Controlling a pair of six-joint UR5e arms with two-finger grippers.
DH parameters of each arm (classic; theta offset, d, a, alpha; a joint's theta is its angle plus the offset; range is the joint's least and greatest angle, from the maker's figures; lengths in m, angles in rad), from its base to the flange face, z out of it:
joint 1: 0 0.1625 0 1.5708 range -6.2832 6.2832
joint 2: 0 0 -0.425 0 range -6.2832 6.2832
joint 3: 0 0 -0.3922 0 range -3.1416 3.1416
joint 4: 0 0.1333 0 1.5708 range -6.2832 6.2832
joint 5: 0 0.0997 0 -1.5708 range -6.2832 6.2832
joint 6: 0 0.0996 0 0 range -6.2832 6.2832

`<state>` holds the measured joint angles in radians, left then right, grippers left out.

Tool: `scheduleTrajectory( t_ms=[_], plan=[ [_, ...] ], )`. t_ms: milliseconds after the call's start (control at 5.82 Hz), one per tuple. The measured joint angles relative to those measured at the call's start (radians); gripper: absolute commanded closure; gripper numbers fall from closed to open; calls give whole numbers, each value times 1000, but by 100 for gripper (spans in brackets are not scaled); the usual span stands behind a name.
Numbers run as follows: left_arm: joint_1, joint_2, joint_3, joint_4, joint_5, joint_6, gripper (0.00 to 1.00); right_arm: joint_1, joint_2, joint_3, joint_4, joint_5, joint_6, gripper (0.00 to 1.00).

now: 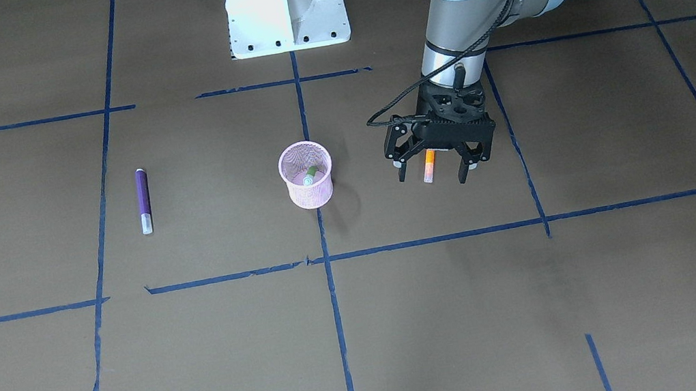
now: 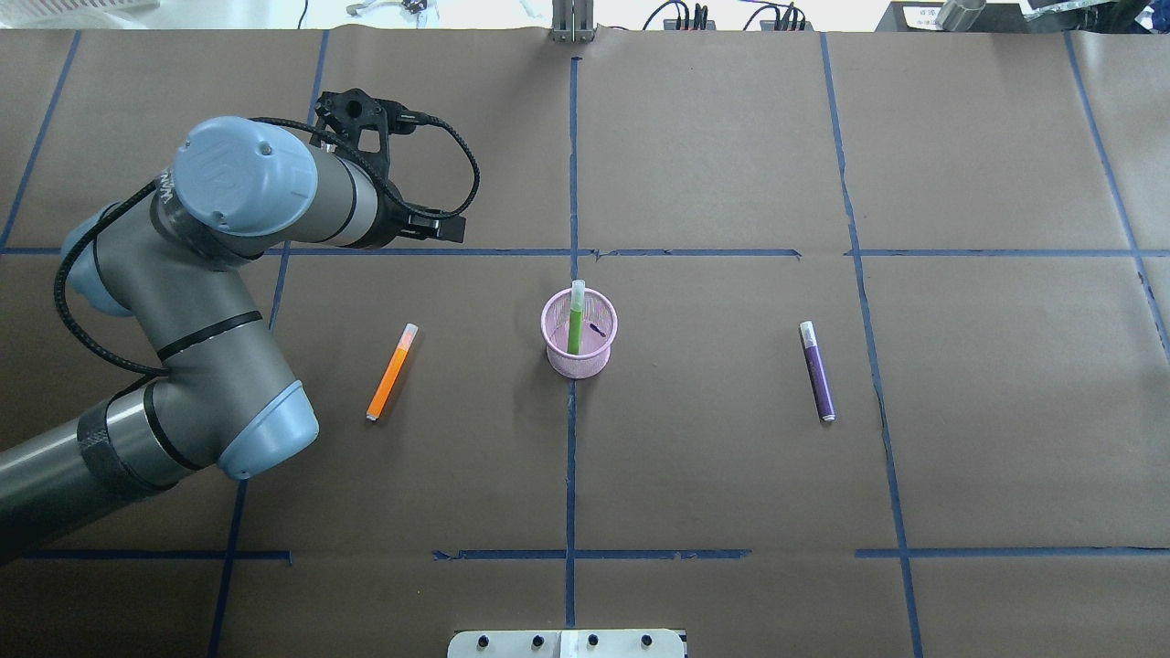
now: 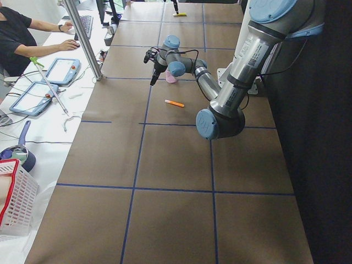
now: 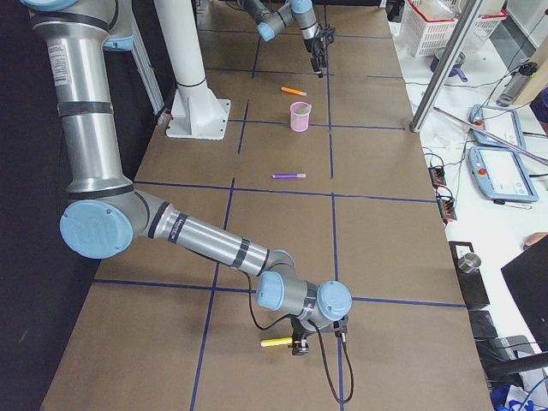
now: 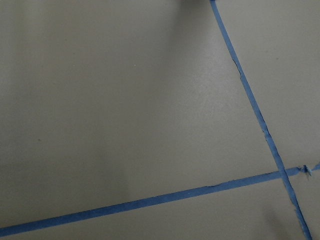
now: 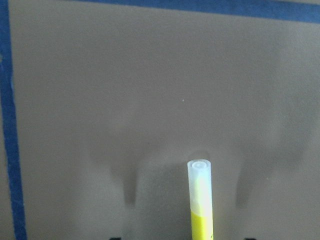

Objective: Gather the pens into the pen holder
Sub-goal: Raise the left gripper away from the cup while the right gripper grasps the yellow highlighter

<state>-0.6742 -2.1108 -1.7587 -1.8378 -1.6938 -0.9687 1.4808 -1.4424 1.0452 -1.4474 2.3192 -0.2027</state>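
Right now my left gripper (image 1: 433, 176) hangs with its fingers spread; the right gripper (image 4: 300, 346) is open too. The green pen (image 2: 575, 322) stands in the pen holder (image 2: 579, 366), the orange pen (image 2: 391, 372) lies to its left and the purple pen (image 2: 817, 370) to its right in the overhead view.

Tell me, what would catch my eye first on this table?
Probably the big grey-and-blue left arm, with its black end effector hanging open above the table. At the centre stands a small pink mesh pen holder with a green pen in it. An orange pen lies flat on the robot's left of it and a purple pen on its right.
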Motion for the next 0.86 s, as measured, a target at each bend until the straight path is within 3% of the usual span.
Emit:
scheduleTrajectory(
  t_ms=[688,860],
  plan=[
    [0,2,0,0,23,-1,0,-15,37,-47,-11,-25,-4,30],
    [1,2,1,0,23,-1,0,-21,37,-51,-10,-25,-5,44]
  ],
)
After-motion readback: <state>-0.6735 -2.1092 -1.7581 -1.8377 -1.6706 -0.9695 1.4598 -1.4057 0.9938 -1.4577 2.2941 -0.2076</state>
